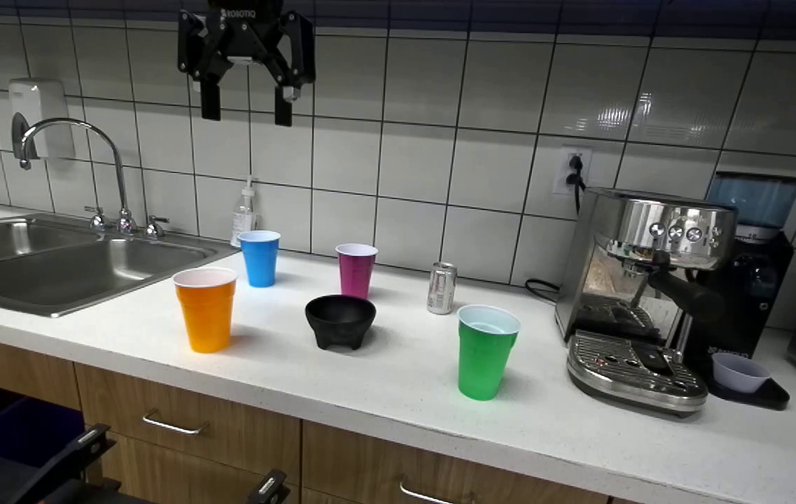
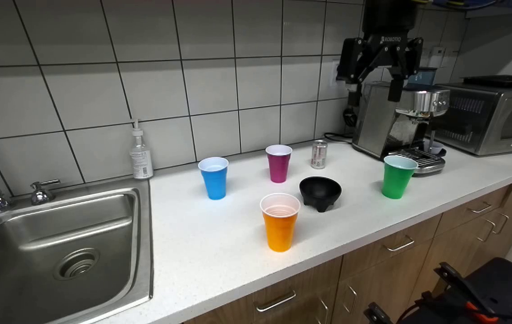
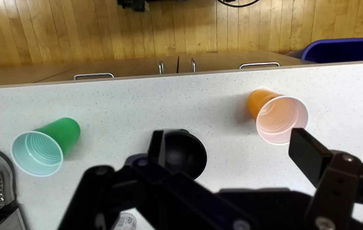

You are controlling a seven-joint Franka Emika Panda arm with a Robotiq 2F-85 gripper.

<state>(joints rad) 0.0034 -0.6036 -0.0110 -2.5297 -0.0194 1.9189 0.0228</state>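
Robotiq gripper (image 1: 247, 117) hangs fingers spread well above the white countertop (image 1: 383, 371), black footed bowl (image 1: 340, 318) standing between orange plastic cup (image 1: 206, 315) and green plastic cup (image 1: 485, 360), with blue cup (image 1: 260, 260), magenta cup (image 1: 355, 273) and silver can (image 1: 442, 288) farther back toward the tiled wall (image 1: 348, 161).

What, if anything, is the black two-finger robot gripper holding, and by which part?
Nothing: in both exterior views, the gripper hangs open above the white speckled countertop, its black fingers spread apart with nothing held between them.
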